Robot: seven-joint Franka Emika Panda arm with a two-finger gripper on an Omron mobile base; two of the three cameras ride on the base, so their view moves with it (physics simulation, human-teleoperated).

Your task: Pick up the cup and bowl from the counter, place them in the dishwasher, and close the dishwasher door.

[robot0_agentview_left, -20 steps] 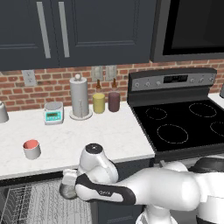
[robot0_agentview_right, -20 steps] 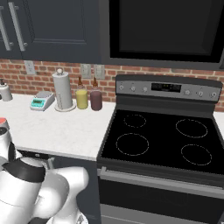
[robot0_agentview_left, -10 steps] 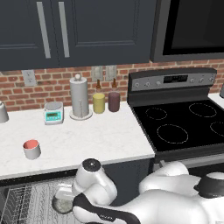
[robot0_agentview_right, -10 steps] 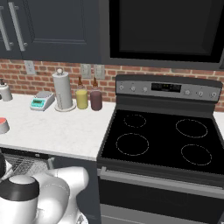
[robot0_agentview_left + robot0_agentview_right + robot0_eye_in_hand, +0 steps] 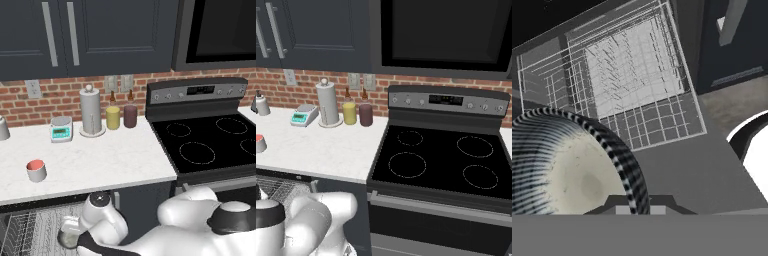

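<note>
My gripper (image 5: pixel 639 207), nearly closed, pinches the rim of the round ceramic-looking bowl (image 5: pixel 567 170), striped outside and speckled inside, above the dishwasher's grey wire rack (image 5: pixel 632 80). The short red-lined cup (image 5: pixel 36 170) stands on the marbled white counter (image 5: pixel 100 165).

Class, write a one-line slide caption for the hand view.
Robot hand holds the bowl above the dishwasher's wire rack.
</note>
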